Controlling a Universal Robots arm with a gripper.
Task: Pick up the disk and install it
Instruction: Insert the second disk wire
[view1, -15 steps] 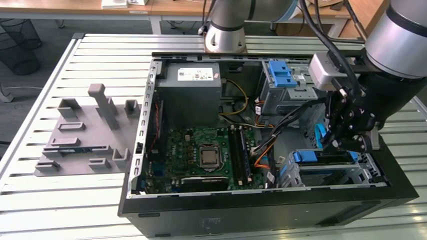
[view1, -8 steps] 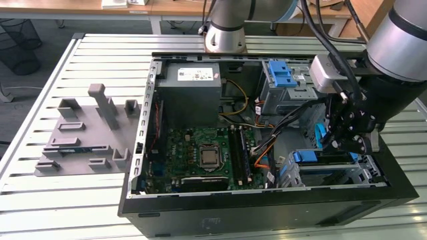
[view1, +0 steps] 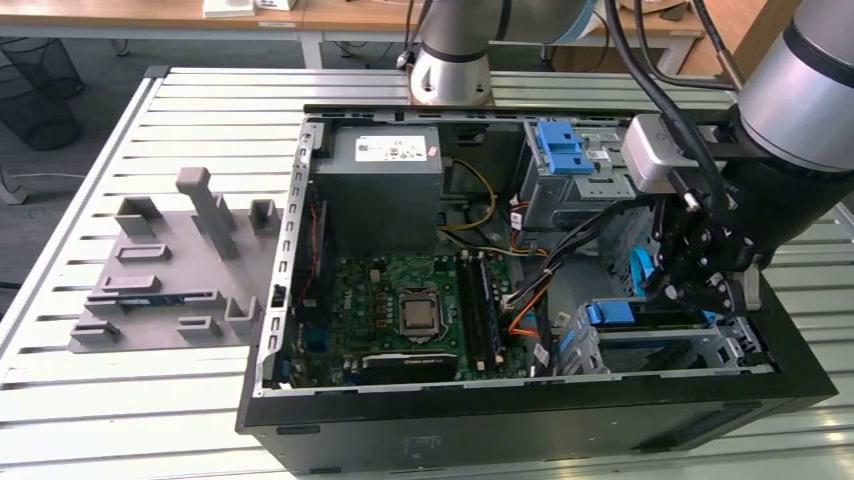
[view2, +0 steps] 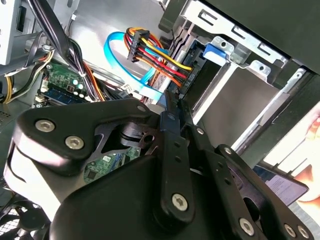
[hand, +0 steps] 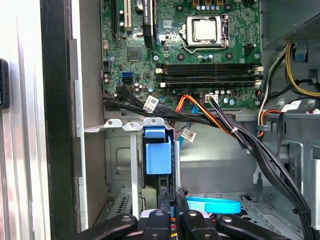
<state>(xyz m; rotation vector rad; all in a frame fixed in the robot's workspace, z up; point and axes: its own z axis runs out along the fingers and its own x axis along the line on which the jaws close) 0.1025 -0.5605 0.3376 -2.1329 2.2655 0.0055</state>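
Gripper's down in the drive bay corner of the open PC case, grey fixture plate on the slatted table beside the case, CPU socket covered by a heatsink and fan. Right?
Not quite. The CPU socket is bare, with no heatsink or fan on it, as the first wrist view shows. The rest holds: in the exterior view the gripper is at the drive bay corner of the open case, and the grey fixture plate lies beside the case on the slatted table.

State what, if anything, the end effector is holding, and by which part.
Nothing appears to be held. In the second wrist view the end effector has its fingers closed together with nothing between them, near the disk in its bay.
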